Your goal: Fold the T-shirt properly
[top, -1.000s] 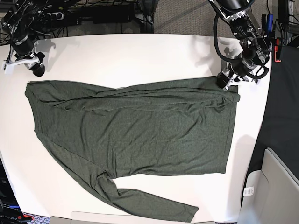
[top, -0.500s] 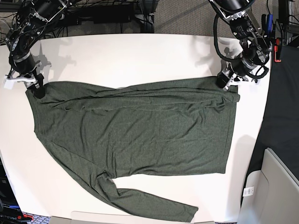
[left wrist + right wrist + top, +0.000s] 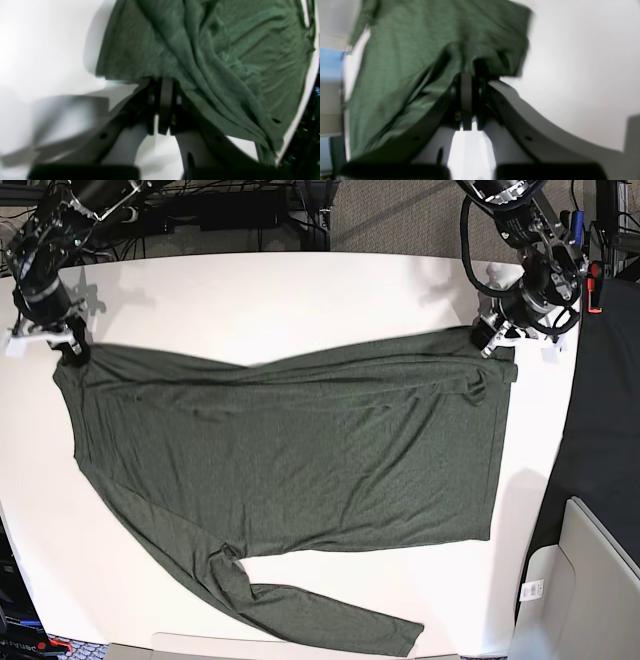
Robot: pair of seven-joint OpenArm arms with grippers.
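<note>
The dark olive T-shirt (image 3: pixel 290 460) lies spread across the white table (image 3: pixel 280 290), with one long sleeve (image 3: pixel 330 625) trailing to the front edge. At the garment's far corner on the right side of the base view, my left gripper (image 3: pixel 488 340) is shut on it. The left wrist view shows its jaws (image 3: pixel 165 83) pinching the folded fabric (image 3: pixel 225 50). My right gripper (image 3: pixel 72 348) is shut on the far corner on the left side of the base view. In the right wrist view its jaws (image 3: pixel 467 76) bite bunched cloth (image 3: pixel 420 37).
Cables and dark gear (image 3: pixel 230 205) line the back edge of the table. A black surface (image 3: pixel 605 400) borders the table on the right of the base view, and a pale grey bin (image 3: pixel 585 590) stands at the front right.
My right gripper came down onto the shirt's corner and shut on it. Both held corners have shifted slightly toward the far edge, and the shirt's far edge dips more in the middle.
</note>
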